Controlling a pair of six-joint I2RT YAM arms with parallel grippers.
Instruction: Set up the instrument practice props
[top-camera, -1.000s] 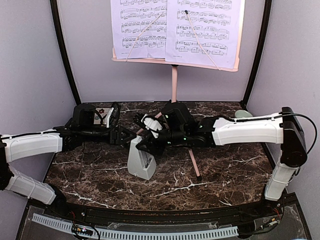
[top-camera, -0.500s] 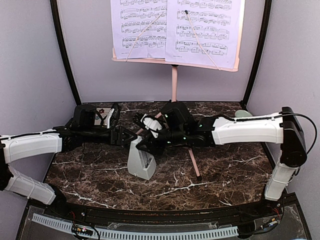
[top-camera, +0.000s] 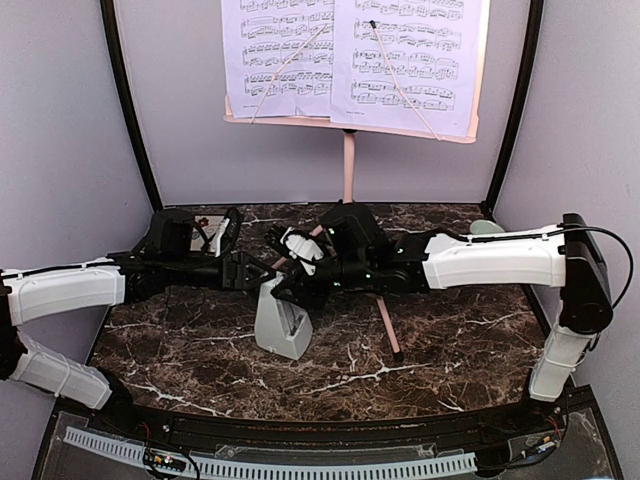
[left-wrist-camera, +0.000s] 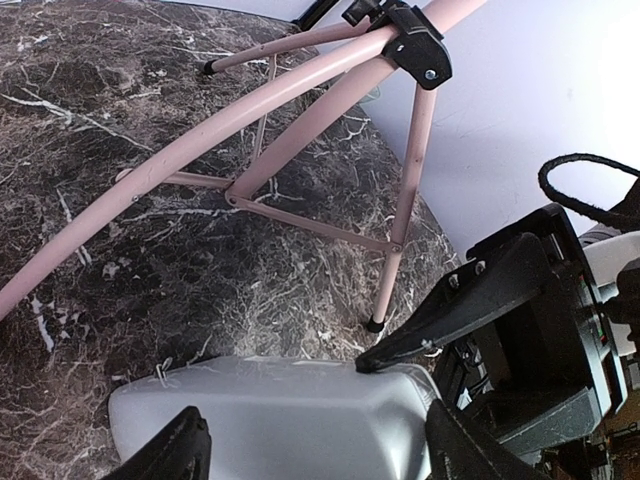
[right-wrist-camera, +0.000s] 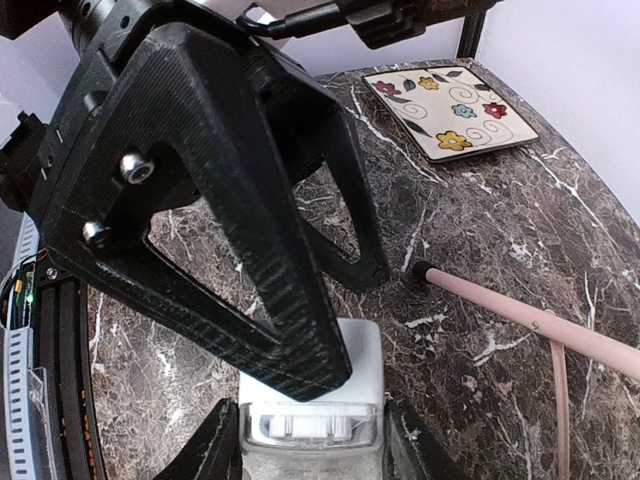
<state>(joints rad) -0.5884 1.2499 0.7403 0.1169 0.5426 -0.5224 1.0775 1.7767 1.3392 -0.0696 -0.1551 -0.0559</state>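
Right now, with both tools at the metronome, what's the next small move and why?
Probably close the left tool on the metronome. Its jaws stand open on either side of the grey body, while the right tool clamps the clear-covered top.

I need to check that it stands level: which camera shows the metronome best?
Top external: nearly the whole grey metronome shows, standing on the table, its top hidden by the right claw. Right wrist shows only its clear-covered top; left wrist only a grey side at the frame's bottom edge.
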